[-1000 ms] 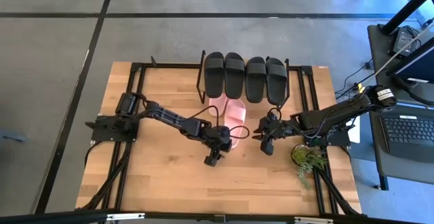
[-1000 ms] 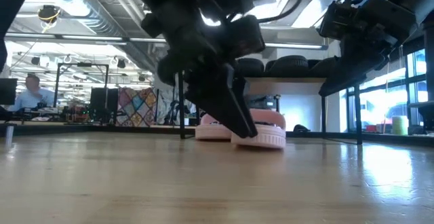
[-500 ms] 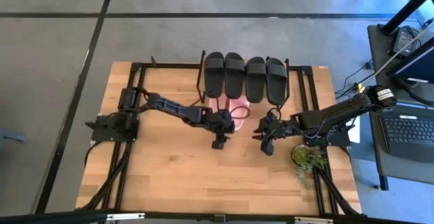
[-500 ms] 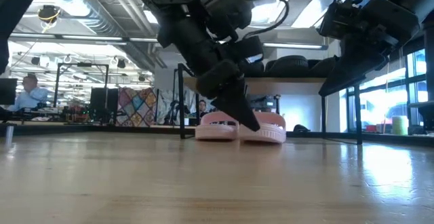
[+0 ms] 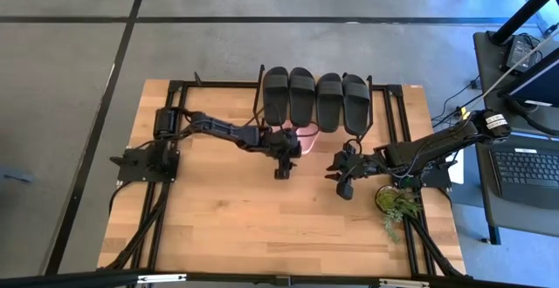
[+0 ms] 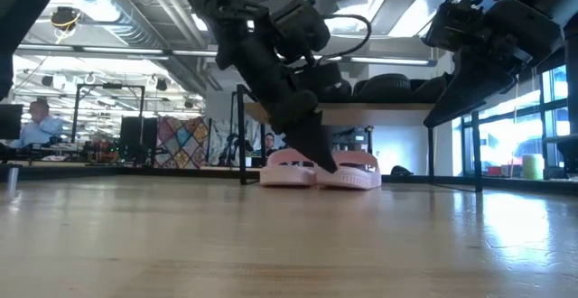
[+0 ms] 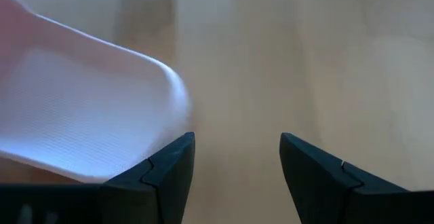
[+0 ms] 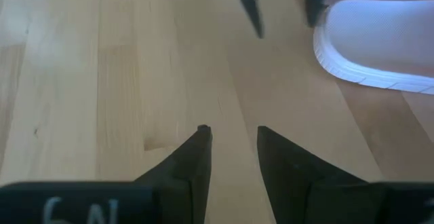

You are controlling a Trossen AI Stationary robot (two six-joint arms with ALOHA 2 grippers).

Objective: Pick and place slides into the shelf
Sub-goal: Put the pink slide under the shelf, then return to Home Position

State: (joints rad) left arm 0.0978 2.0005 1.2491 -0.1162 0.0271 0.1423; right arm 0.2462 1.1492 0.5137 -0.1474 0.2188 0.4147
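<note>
Left pincer [image 5: 281,171], jaws half open and empty, sits low beside the pink slides [image 6: 318,171] on the bench [image 5: 227,227], below the shelf [image 5: 312,100]. You should straddle one strap squarely before closing. Right pincer [image 5: 341,188] waits nearby, part-open, holding nothing.

On the body of my right tool [image 8: 230,157], seen from my right wrist, I saw pale characters along the dark housing at the picture's edge. They looked like "6N", but were cut off, so I could not be sure. I could read nothing else anywhere.
</note>
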